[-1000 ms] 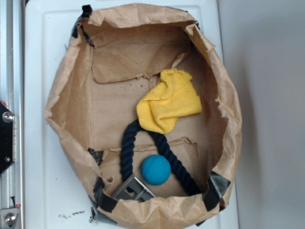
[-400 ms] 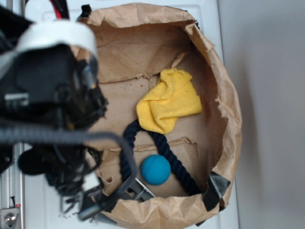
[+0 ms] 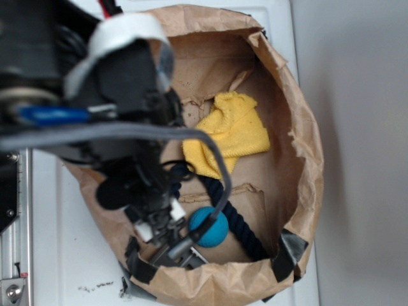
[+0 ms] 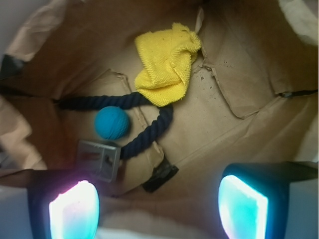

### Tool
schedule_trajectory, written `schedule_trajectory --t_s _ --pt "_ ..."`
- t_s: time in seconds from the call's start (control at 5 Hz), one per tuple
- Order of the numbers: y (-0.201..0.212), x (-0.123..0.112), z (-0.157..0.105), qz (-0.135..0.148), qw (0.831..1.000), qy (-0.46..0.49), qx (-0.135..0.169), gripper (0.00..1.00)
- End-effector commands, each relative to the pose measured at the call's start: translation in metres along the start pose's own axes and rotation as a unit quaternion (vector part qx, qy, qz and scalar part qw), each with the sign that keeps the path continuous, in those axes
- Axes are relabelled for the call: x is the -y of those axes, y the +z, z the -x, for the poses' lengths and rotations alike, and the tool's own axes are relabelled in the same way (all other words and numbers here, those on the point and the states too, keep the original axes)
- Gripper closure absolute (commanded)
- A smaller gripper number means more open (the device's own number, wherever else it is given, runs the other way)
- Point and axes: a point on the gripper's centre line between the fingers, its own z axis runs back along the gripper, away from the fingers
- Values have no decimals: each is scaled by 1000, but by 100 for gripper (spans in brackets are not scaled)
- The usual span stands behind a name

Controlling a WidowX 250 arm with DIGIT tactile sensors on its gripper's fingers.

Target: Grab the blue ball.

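Note:
The blue ball (image 3: 211,229) is a small teal sphere lying on the floor of the brown paper bag (image 3: 305,146), near its front wall. In the wrist view the ball (image 4: 112,122) lies ahead and left of my gripper, inside the loop of the navy rope (image 4: 144,137). My gripper (image 3: 162,222) hangs over the bag's left side, left of the ball and above it. In the wrist view the gripper (image 4: 158,209) is open and empty, its jaws wide apart. A cable partly crosses the ball in the exterior view.
A yellow cloth (image 3: 236,131) lies on the rope's far end, also in the wrist view (image 4: 164,57). A grey metal block (image 4: 98,158) sits beside the ball against the bag's front wall. The bag stands on a white surface (image 3: 64,255).
The arm came in from the left and has moved right over the bag, now hiding its left interior. The ball, rope and cloth have not moved.

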Motion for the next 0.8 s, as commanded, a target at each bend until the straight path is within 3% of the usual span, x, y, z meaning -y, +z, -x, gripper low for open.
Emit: schedule_trajectory --t_s 0.0,0.2,0.6 --pt "-35 19 -8 11 1000 6 14 0" --pt "-50 27 -7 -2 999 2 32 0" --pt "-67 73 5 15 1000 -3 11 0"
